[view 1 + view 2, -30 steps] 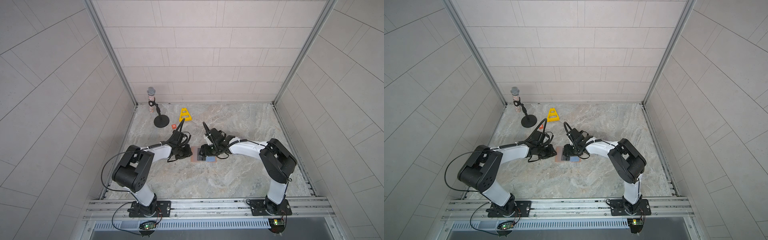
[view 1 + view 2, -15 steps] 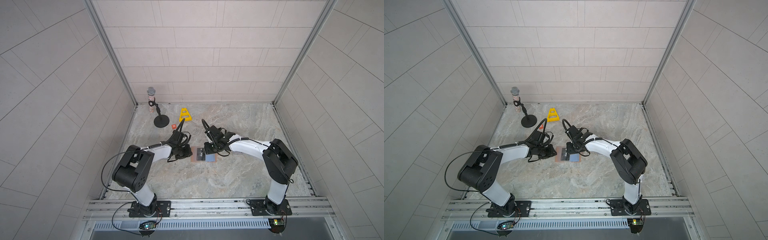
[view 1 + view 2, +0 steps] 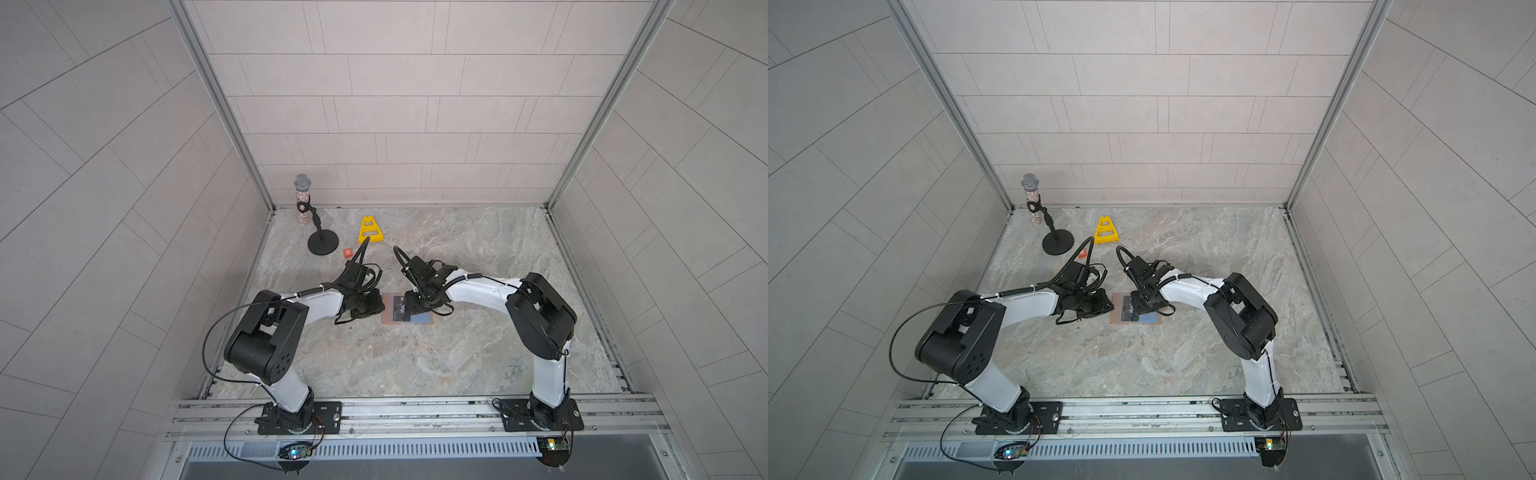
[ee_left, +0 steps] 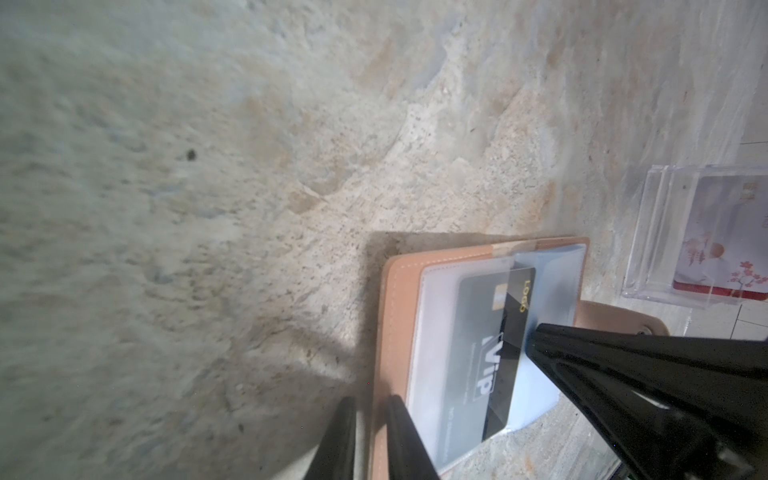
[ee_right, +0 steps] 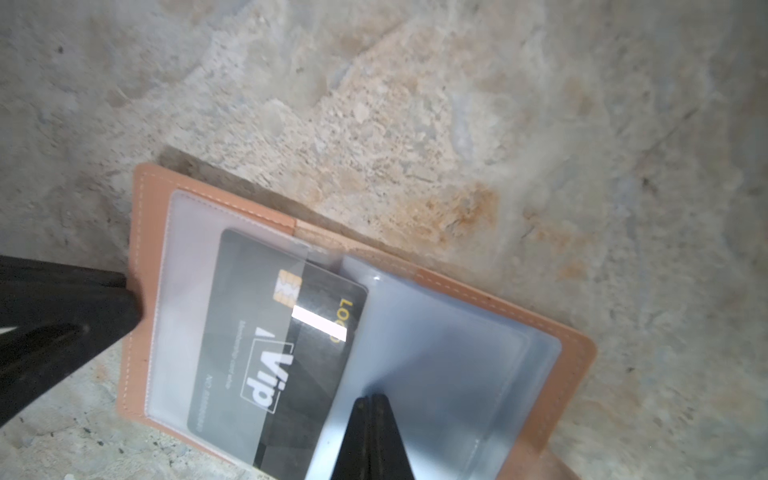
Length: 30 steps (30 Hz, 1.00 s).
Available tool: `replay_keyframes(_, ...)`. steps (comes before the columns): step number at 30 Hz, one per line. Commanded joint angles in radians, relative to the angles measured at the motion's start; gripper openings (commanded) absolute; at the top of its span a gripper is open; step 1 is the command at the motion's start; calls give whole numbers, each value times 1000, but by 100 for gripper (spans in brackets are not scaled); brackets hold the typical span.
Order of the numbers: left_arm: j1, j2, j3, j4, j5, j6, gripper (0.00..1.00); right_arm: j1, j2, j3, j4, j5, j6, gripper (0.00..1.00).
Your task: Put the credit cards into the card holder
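Found the card holder (image 5: 139, 216) lying open on the tabletop (image 5: 415, 104), clear sleeves up. Noted the black VIP card (image 5: 266, 332) mostly inside one sleeve, its far end poking out toward the spine. Saw the right hand (image 5: 371, 405) closed and empty, tips together at that exposed edge, probably nudging it home. Saw the left hand (image 4: 371, 401) clamped narrowly on the outer cover edge, apparently pinning it. Spotted a red card (image 4: 706, 289) in a clear plastic box (image 4: 648, 232) nearby. Judged the first card nearly seated, the rest not yet begun.
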<state>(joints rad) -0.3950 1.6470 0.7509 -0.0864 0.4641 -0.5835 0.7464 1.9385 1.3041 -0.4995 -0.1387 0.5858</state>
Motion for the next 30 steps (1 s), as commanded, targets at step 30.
replay_keyframes(30,-7,-38,16,-155,-80,53,25,12,-72,-54,113,-90,64,9)
